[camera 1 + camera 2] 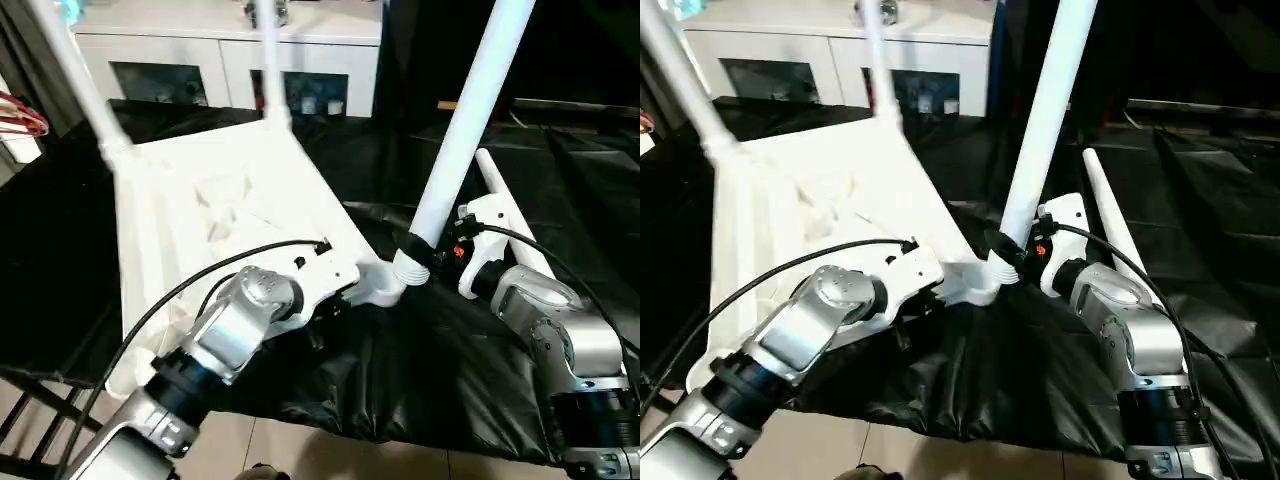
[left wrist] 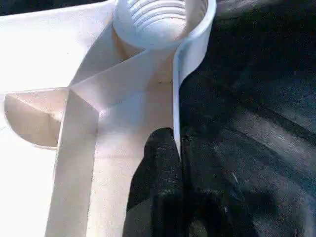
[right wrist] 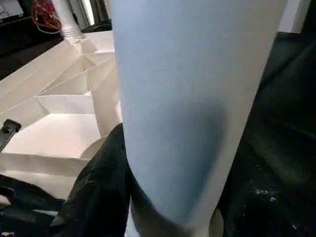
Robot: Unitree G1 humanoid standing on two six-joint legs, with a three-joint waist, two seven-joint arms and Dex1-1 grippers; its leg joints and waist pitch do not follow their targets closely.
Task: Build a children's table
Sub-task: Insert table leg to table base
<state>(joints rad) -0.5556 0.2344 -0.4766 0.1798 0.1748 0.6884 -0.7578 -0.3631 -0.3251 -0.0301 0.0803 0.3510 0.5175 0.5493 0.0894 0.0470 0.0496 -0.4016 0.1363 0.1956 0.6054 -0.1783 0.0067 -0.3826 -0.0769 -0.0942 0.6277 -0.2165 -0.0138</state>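
Right gripper (image 1: 432,256) sits a little right of centre in the left eye view, its black fingers about half open and wrapped round the third leg (image 1: 462,135) just above its flared end. That end hangs right at the near corner socket (image 1: 383,285), centre of frame, leg leaning up toward the top edge. Left gripper (image 2: 168,163) is pinched nearly closed on the thin rim of the tabletop (image 1: 190,235), just short of that same socket, whose threaded mouth gapes at the top of the left wrist view.

To do this well, I'd say: stand the leg straighter over the socket before turning it, or the threads may cross. The left pinch should brace the top so it doesn't skate on the black sheet (image 1: 420,370).

Outward: two fitted legs (image 1: 80,85) rise at upper left and top centre, a spare leg (image 1: 515,215) lies at right, a white cabinet (image 1: 230,70) stands behind.

Easy to judge: the flared end has not entered the socket at all, since the mouth is in plain view, empty. The leg tops run out of frame.
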